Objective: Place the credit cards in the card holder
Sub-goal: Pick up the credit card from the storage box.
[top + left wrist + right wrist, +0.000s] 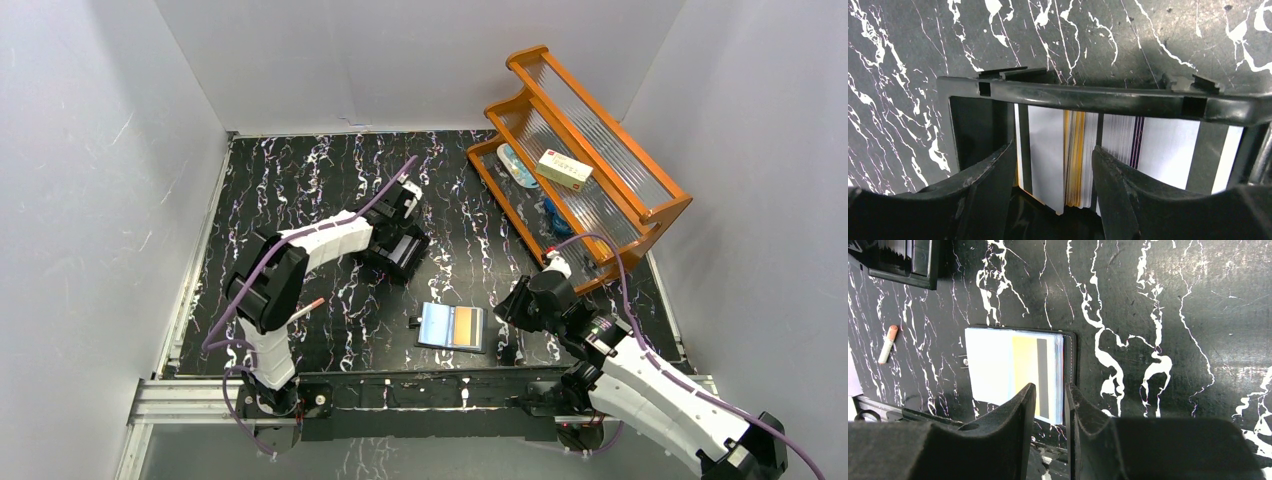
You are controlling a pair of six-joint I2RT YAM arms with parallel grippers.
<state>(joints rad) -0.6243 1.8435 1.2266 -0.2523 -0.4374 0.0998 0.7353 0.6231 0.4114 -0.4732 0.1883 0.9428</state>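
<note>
Overhead and wrist views of a black table (300,170) veined with white, boxed in by plain white walls (400,60). Two robot arms work on it.

One black card holder (436,325) lies open and flat near the table's front edge. One orange and grey credit card (467,324) faces up on a thin stack inside it.

The right gripper (1050,386) sits at the holder's right edge. Its fingers are narrowly parted and clamp nothing; the card edge shows through the gap.

Behind and left of the holder stands one rigid black box (1098,100). It holds many more credit cards (1045,150) on edge, too many to count. The left gripper (1054,146) reaches into it, fingers half apart around a bunch of cards. Whether they pinch cannot be told.

One small pale stick (308,308) lies left of the holder. Behind and right of the holder stands one orange stepped rack (650,205) carrying one cream carton (563,170).
</note>
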